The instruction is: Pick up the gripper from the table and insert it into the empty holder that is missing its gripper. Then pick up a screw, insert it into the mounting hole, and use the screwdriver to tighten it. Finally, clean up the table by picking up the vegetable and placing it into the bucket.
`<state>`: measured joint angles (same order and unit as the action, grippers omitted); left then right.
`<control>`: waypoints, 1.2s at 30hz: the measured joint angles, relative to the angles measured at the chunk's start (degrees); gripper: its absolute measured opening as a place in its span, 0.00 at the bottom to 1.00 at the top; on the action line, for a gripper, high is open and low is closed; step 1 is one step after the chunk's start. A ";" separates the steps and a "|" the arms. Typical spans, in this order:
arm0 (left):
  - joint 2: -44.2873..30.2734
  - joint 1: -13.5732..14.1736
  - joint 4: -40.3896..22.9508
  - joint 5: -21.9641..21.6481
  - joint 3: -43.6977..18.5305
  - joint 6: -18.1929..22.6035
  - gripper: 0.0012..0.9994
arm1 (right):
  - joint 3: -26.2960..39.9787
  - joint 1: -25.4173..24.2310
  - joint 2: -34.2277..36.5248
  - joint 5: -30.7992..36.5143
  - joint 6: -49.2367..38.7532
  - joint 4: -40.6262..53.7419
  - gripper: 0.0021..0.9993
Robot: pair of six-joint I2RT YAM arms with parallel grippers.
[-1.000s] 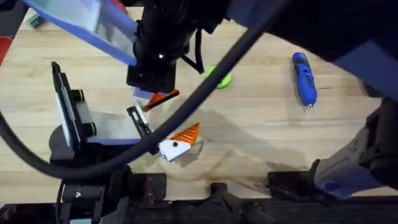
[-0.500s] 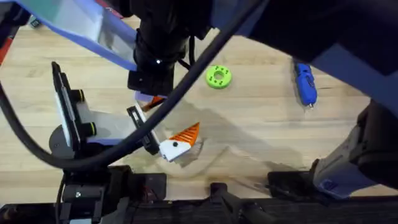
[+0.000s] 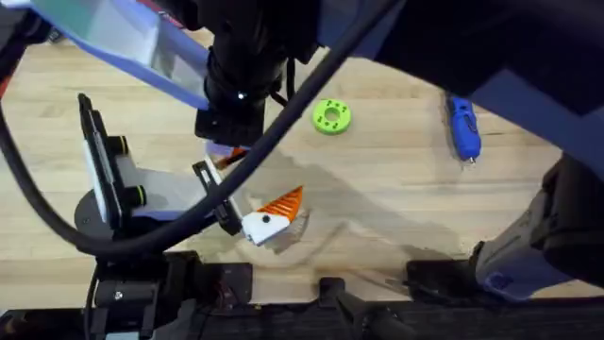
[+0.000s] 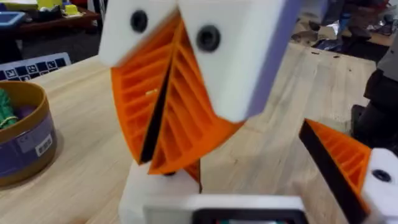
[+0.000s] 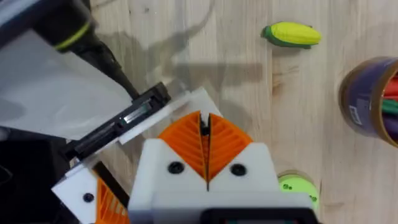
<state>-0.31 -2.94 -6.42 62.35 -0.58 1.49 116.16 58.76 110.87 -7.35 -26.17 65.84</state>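
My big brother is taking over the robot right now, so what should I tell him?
Right gripper: shut, just above the white holder. I can't tell if the small orange piece is pinched in it.
Left gripper: open or shut, can't tell.
Screwdriver: lying on the table, untouched.
Yellow vegetable: on the table near the bucket, not in it.
Done: nothing I can confirm.
Left: seat the piece, fit and tighten the screw, put the vegetable in the bucket.
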 joint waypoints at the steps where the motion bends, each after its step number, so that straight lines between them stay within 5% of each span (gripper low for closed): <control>1: 0.01 0.00 0.00 0.00 0.00 -0.01 0.99 | -0.26 0.00 0.00 0.00 0.04 -0.04 0.00; 17: -0.01 0.00 -0.02 -0.04 0.00 -1.40 0.99 | -1.69 -0.04 0.00 -0.02 0.60 -1.77 0.03; 24: -0.01 -0.04 -0.04 0.59 0.00 -1.31 0.99 | -1.95 -1.02 -0.87 2.00 0.83 -1.70 0.95; 36: 0.01 -0.04 -0.04 0.63 0.00 -0.45 0.99 | -2.83 -4.91 -11.54 1.25 10.44 -1.22 0.99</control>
<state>-0.30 -2.98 -6.46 62.98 -0.58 1.04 113.34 53.85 99.33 -6.11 -15.74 64.62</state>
